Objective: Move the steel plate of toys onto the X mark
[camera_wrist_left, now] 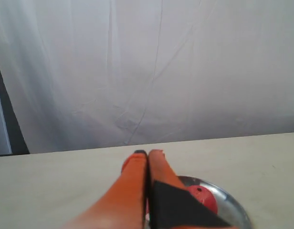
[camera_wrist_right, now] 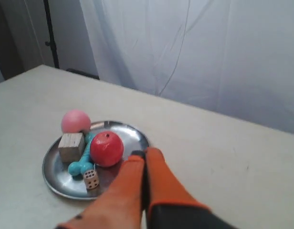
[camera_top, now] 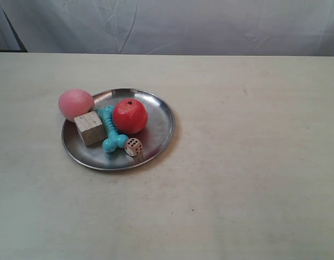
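Steel plate (camera_top: 159,125) was seen flat on table (camera_top: 254,162), left of centre in exterior view. Red ball (camera_top: 129,116), teal bone (camera_top: 110,132), wooden cube (camera_top: 90,128) and die (camera_top: 133,147) were carried inside; pink ball (camera_top: 76,104) was lodged at rim, touching cube. Left gripper (camera_wrist_left: 148,153) was pressed together, nothing pinched. Right gripper (camera_wrist_right: 145,152) likewise, high above table.

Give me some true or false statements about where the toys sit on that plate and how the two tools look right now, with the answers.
1. The red ball sits on the plate. True.
2. The die lies on the bare table. False: it is on the plate, beside the bone.
3. The left tool and right tool are shut, holding nothing. True.
4. The cube is stacked on the red ball. False: it rests on the plate beside the pink ball.
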You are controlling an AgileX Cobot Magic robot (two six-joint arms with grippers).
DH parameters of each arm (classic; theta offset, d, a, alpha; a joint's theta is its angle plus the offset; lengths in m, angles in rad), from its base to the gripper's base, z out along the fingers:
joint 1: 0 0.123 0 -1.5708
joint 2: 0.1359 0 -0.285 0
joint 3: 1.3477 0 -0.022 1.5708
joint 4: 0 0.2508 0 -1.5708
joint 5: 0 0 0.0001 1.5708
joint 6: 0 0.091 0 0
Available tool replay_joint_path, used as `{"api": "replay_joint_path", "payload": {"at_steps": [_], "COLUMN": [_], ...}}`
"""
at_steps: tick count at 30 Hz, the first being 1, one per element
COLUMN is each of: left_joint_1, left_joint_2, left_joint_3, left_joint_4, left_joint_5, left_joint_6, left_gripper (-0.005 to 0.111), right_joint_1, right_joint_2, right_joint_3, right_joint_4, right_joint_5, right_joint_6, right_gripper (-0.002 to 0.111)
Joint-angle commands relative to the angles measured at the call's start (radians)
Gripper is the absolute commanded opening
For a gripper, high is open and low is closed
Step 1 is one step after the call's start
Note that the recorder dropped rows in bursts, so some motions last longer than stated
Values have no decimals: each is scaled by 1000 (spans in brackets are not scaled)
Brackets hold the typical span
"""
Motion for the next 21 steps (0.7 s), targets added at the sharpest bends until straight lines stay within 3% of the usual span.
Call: {"api": "replay_joint_path", "payload": {"at_steps": [1, 13, 19, 21], "left_joint_1": [-2, -2, -2, -4], "left_joint_2": [-110, -132, -132, -133], "left_joint_3": [45, 113, 161, 163], "left_joint_4": [59, -76, -333, -337], "left_joint_5": [58, 53, 152, 134], "left_joint_6": [-3, -85, -152, -150], "left_gripper": [0, 0, 0, 0], "right_joint_1": [-3, -3, -3, -3], "right_joint_2": [-90, -115, -115, -115], "right_joint_3": [47, 97, 97, 97], "right_joint_4": [-7, 153, 158, 158], "right_joint_5": [-82, -137, -137, -137], "right_joint_6": [-44, -37, -37, -37], "right_gripper": [0, 0, 0, 0]}}
